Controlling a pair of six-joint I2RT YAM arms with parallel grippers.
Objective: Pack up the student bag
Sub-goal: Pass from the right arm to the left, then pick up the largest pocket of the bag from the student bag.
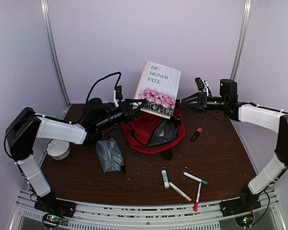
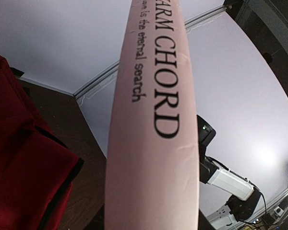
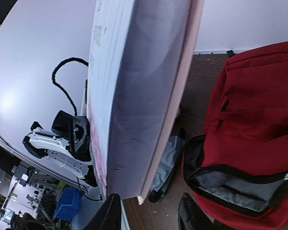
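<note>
Student bag [image 1: 146, 129] lies on the surface [image 1: 221, 153] directly beneath my two claws, its mouth unzipped and facing up. My left claw [image 1: 133, 104] is partly closed, jaws flush against the spine of the book [image 1: 159, 88], so I judge that it carries the weight. Across the book, my right claw [image 1: 184, 102] stands part open, its fingers [image 3: 110, 213] astride the page edge with a gap on one side, gripping nothing. To do this well, I hold the left grip firm, tip the book's lower edge into the opening below, and let the right claw merely steady it. Farther out, a grey pouch [image 1: 109, 154] and markers [image 1: 194, 178] await packing.
</note>
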